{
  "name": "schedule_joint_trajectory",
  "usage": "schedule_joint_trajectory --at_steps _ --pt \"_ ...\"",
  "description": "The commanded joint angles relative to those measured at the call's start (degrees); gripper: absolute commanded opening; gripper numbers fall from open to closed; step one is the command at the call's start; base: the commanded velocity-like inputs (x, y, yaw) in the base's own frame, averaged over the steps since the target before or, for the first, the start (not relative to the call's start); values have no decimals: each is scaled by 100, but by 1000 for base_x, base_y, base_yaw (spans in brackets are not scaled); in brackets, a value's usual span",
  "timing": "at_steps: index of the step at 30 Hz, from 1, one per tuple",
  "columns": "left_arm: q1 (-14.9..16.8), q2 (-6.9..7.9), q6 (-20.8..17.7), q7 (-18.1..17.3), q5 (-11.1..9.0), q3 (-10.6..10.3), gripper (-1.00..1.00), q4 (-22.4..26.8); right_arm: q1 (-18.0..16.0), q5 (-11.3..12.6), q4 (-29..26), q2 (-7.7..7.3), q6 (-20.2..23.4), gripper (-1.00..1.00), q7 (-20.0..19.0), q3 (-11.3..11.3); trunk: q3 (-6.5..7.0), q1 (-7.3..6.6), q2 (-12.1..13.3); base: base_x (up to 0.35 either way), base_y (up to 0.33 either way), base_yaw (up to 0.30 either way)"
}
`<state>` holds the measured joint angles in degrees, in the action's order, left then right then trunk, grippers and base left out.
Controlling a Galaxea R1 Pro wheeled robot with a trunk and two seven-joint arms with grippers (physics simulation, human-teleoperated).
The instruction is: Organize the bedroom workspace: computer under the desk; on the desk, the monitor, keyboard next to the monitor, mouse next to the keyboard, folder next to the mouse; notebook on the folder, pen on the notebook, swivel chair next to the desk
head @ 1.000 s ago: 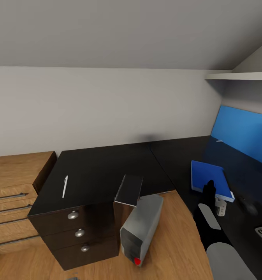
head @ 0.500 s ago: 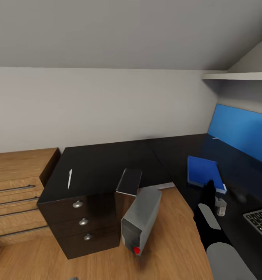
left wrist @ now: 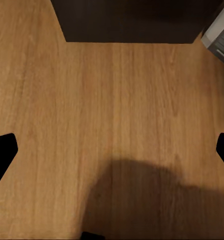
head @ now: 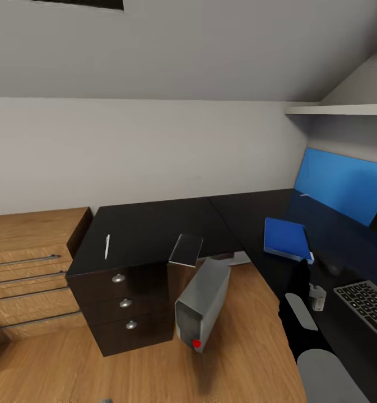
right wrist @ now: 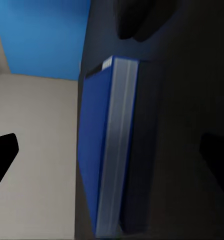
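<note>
Wrapping round the corner of the room, the black desk point(head: 250, 215) is the largest thing in the head view, its surface running along the back wall and then down the right side under a blue wall panel point(head: 345, 187) and a white shelf point(head: 339, 110). A wooden dresser point(head: 26, 268) stands at its left end, touching the desk's dark drawer unit point(head: 126, 305). The grey computer point(head: 202, 302) leans tilted on the wood floor point(head: 233, 347) just beside those drawers, partly under the desk edge, with a thin black notebook point(head: 186, 249) above it at the desk's rim. The right arm point(head: 300, 313) reaches up along the desk's inner edge. On the desk top the blue folder point(head: 286, 238) lies flat near the corner; the keyboard point(head: 367, 302) is nearer, at the right edge. The white pen point(head: 107, 246) lies on the desk above the drawers, well apart from the folder.

In the right wrist view the right gripper point(right wrist: 112, 150) has its fingers spread wide, the folder point(right wrist: 109, 145) between them beyond the tips. The left gripper point(left wrist: 112, 150) is likewise spread, over bare floor.
</note>
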<state>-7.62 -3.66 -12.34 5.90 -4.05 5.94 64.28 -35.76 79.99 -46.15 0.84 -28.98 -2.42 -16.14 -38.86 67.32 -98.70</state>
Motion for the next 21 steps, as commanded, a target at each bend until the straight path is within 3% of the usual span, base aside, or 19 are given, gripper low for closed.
schedule_joint_trajectory --at_steps 1,12,21 --pt "-2 -3 -31 17 -43 3 100 14 -3 95 2 4 -11 100 -4 -12 -5 -3 -3 -171 0 0" --pt "-1 -3 -31 23 -43 5 100 12 -1 89 0 34 93 100 4 3 -5 -3 -3 -35 0 0" --pt "1 -3 -31 35 -42 4 100 6 54 81 6 91 816 100 0 215 -5 -3 -3 -1 0 0"
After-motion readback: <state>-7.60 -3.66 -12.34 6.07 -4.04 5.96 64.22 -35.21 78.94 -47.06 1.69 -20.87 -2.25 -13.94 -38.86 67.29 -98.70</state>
